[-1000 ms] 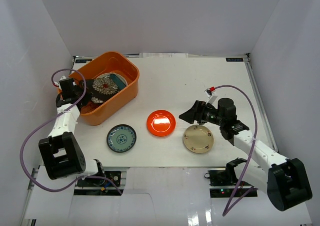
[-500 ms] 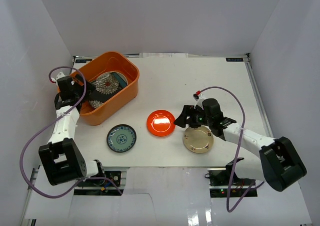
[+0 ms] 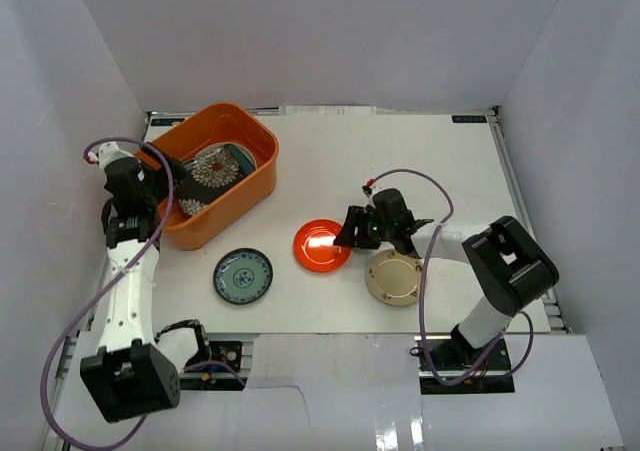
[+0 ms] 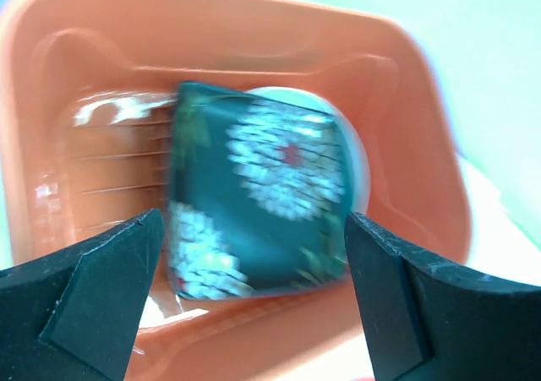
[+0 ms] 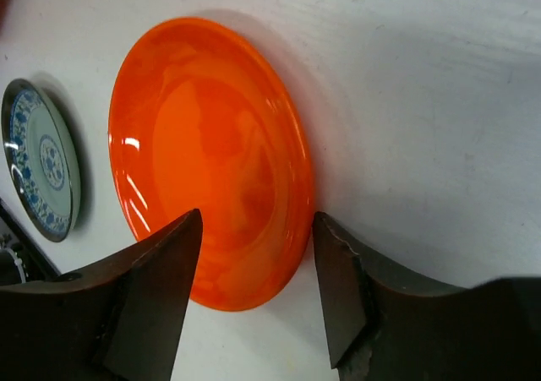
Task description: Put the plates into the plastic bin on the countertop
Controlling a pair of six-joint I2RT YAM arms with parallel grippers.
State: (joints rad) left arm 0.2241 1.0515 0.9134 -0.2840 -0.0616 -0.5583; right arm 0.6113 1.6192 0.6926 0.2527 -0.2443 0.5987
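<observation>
Top external view shows the flat white tabletop (image 3: 420, 161) enclosed by white walls, and on it the orange rectangular plastic bin (image 3: 225, 211) with rounded corners, set at the far left.

Inside the bin lies the black square plate with white floral print (image 3: 208, 171), tilted against the wall. The plate's edge shows teal. In the left wrist view a cream-white round plate (image 4: 357, 157) peeks out from under the floral plate's edge, above the bin's slotted floor.

Three round plates lie outside the bin:
- The green-blue patterned plate (image 3: 243, 276) is just off the bin's near wall.
- The glossy red plate (image 3: 321, 245) is near the bin, to its right.
- The beige-gold plate (image 3: 394, 278) is farther from the bin, beyond the red one.

The left claw (image 3: 162, 186) hangs at the bin's left rim. Its fingers are spread wide and released, and the floral plate lies free below them. The right claw (image 5: 254, 220) is well apart from the bin. It straddles the right-hand rim of the red plate, with one finger over the dish and the other just outside its edge. Its jaws stand apart and are not clenched on the plate, which lies flat on the tabletop.
</observation>
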